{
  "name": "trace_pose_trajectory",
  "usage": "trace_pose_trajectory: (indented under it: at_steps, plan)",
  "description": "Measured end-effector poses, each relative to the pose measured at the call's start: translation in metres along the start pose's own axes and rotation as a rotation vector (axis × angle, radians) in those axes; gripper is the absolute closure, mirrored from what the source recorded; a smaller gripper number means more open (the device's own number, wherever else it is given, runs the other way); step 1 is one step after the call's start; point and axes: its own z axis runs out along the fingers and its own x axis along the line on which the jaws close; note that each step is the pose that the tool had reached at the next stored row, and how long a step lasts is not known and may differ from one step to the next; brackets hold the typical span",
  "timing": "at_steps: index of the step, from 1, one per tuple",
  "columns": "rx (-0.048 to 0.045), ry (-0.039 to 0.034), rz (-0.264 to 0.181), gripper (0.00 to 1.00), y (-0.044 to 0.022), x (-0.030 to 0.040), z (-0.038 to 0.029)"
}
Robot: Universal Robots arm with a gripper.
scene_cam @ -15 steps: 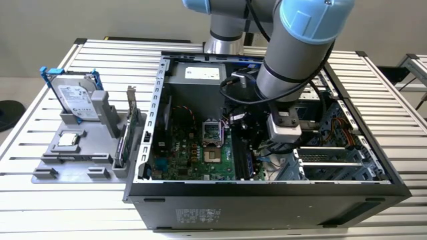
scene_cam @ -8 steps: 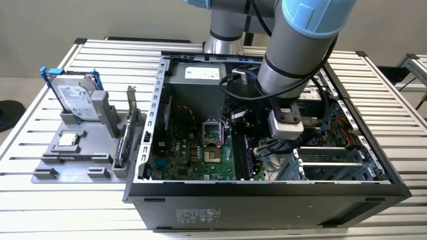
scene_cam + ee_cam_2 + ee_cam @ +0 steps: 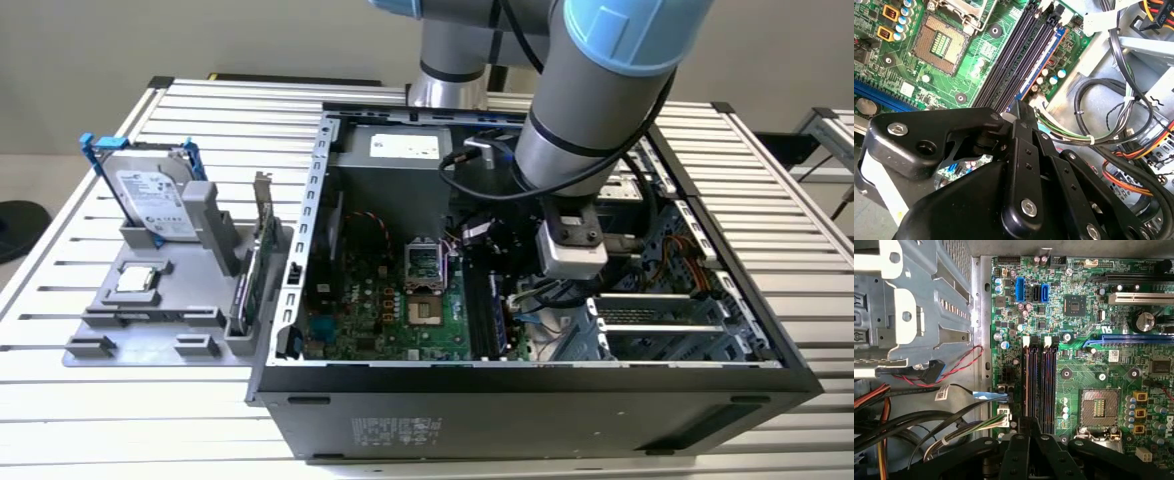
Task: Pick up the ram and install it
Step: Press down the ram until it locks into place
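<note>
Hanging over slots point(image 3: 1039, 390) (memory, seemingly): gripper point(image 3: 1030, 427)

Bench top point(image 3: 80, 400) = silver aluminium slats w/ dark grooves, runs across the whole exterior view, continues behind the arm's base. Second slatted bench point(image 3: 834, 130) at the exterior view's right edge, well apart from the tool, gap between the two. Floor point(image 3: 47, 170) pale beige, seen off the bench corner on the exterior view's left, far side from the tool; dark round object point(image 3: 16, 225) sits on it at the frame edge, can't tell what. Wall point(image 3: 200, 35) behind bench plain light grey. Light even, soft, no hard shadows.
</note>
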Motion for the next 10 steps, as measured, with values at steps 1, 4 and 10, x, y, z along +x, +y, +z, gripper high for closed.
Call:
trace_pose_trajectory:
  at_steps: [1, 4, 10]
  plan:
    - [0.0000, 0.0000, 0.000, 1.00, 0.0000, 0.0000, 0.0000]
    - [0.0001, 0.0000, 0.000, 1.00, 0.0000, 0.0000, 0.0000]
    - [-0.0010, -0.0007, -0.023, 1.00, 0.0001, -0.0002, 0.0002]
